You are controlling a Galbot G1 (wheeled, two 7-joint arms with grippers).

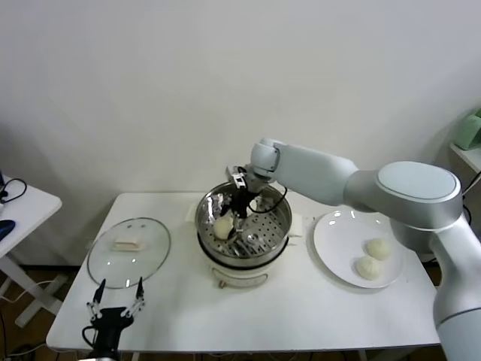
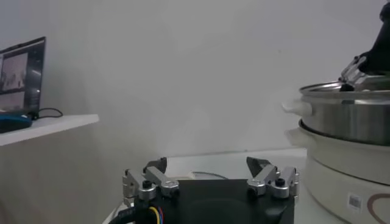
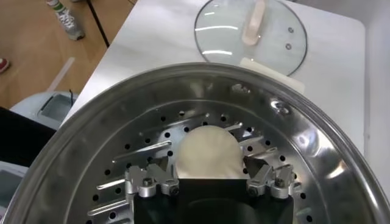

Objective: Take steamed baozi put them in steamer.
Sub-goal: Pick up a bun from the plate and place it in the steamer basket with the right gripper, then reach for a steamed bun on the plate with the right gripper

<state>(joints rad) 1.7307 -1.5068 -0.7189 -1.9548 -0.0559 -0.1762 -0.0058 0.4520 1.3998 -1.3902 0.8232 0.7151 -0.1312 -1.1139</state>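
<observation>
The steamer (image 1: 279,222) stands mid-table, a shiny steel pot on a white base. One steamed baozi (image 1: 223,226) lies on its perforated tray (image 3: 122,164). My right gripper (image 1: 234,209) reaches down into the pot, and its fingers (image 3: 159,176) stand open on either side of that baozi (image 3: 207,149). Two more baozi (image 1: 378,249) (image 1: 367,268) rest on the white plate (image 1: 334,241) to the right. My left gripper (image 1: 115,302) waits open and empty at the table's front left corner. From the left wrist view (image 2: 210,165), the steamer (image 2: 347,122) is off to one side.
A flat glass lid (image 1: 128,252) with a pale knob (image 1: 128,244) lies on the table left of the steamer, just beyond the left gripper. A small white side table (image 1: 19,203) stands further left. A wall runs behind the table.
</observation>
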